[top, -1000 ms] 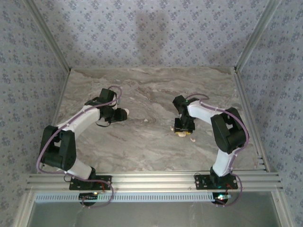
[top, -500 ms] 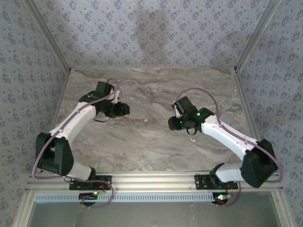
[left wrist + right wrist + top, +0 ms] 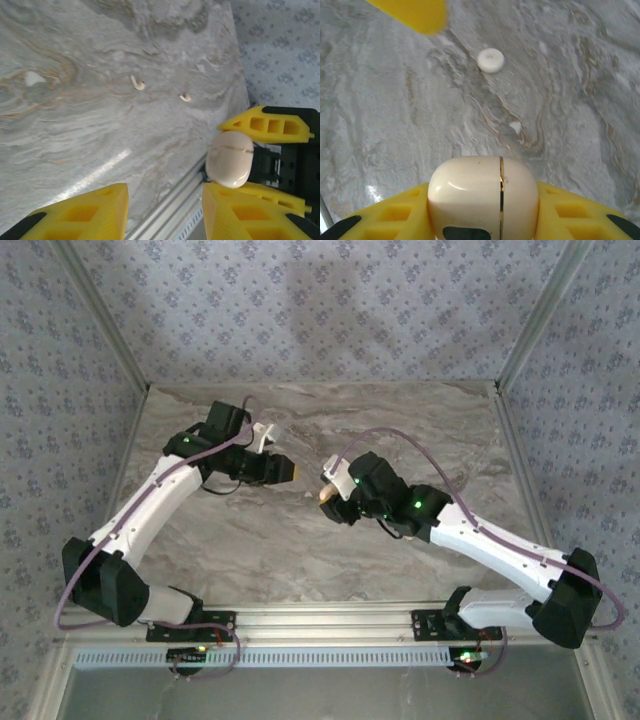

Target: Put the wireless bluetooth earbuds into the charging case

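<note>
Our right gripper [image 3: 483, 220] pinches the cream rounded plastic charging case [image 3: 482, 192] squarely between its fingers, while our left gripper [image 3: 162, 202] stands spread.

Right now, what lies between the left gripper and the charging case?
Nothing. In the top external view, a bare stretch of table separates the left gripper from the charging case in the right gripper.

Grey marble-patterned table [image 3: 290, 550]; blue-grey floral wallpaper walls [image 3: 330, 310] on three sides; silver aluminium rails [image 3: 320, 620] along the near edge; soft, even light overall.
</note>
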